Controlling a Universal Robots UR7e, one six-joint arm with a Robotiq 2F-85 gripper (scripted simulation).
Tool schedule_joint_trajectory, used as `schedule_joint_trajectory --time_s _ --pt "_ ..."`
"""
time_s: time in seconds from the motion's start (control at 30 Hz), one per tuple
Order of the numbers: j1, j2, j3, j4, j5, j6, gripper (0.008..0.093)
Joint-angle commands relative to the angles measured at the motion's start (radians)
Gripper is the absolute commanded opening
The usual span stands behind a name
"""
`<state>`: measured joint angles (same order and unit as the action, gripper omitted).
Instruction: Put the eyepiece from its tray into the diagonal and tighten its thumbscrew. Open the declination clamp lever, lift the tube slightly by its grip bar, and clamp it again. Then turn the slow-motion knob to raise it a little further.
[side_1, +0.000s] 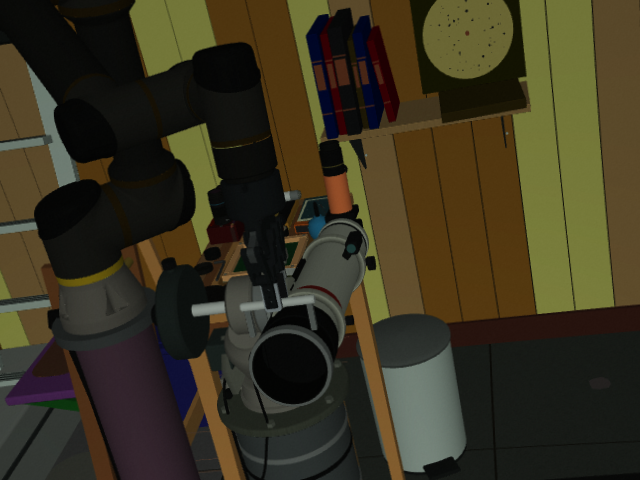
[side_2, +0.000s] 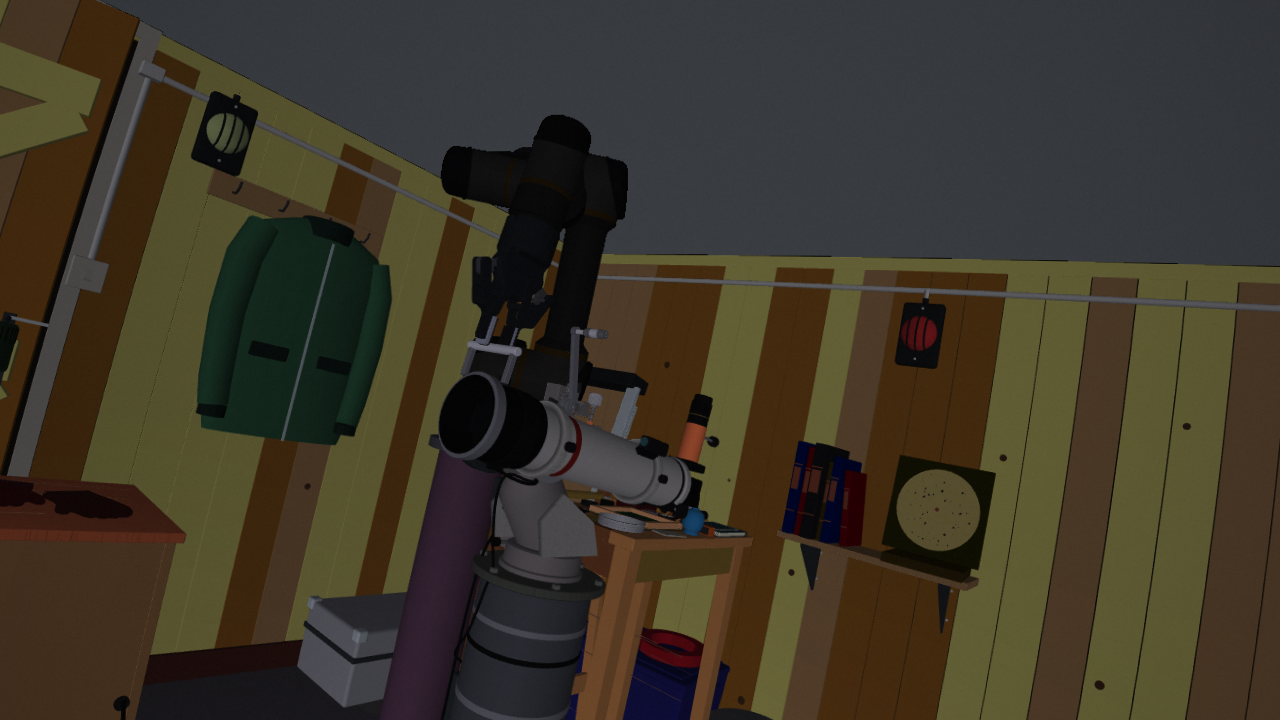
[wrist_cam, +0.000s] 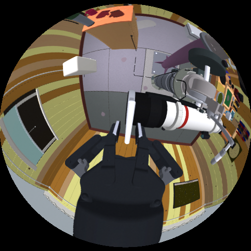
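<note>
My gripper (wrist_cam: 127, 131) is open, its fingers standing on either side of the white grip bar (wrist_cam: 129, 117) above the front of the telescope tube (wrist_cam: 175, 116), holding nothing. From the side camera the gripper (side_1: 271, 299) hangs straight down onto the bar (side_1: 276, 303) over the tube's dark front opening (side_1: 292, 364). The tube (side_2: 573, 448) tilts with its front end raised. The orange eyepiece (side_1: 336, 178) stands upright in the diagonal at the tube's rear end. The green-lined tray (side_1: 263, 258) lies on the table behind the mount. The clamp lever (wrist_cam: 223, 150) sticks up beside the tube's middle.
The round counterweight (side_1: 181, 310) on its white shaft sits just left of the gripper. My arm's purple pedestal (side_1: 129, 403) stands beside the mount. A white bin (side_1: 421, 392) stands on the floor to the right, and a shelf of books (side_1: 356, 72) hangs on the wall behind.
</note>
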<state>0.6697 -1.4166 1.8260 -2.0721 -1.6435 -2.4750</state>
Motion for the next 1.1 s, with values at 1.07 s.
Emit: schedule_joint_trajectory --time_s 1.07 --pt "0.000 -0.042 -0.091 0.130 0.000 0.000 0.0380"
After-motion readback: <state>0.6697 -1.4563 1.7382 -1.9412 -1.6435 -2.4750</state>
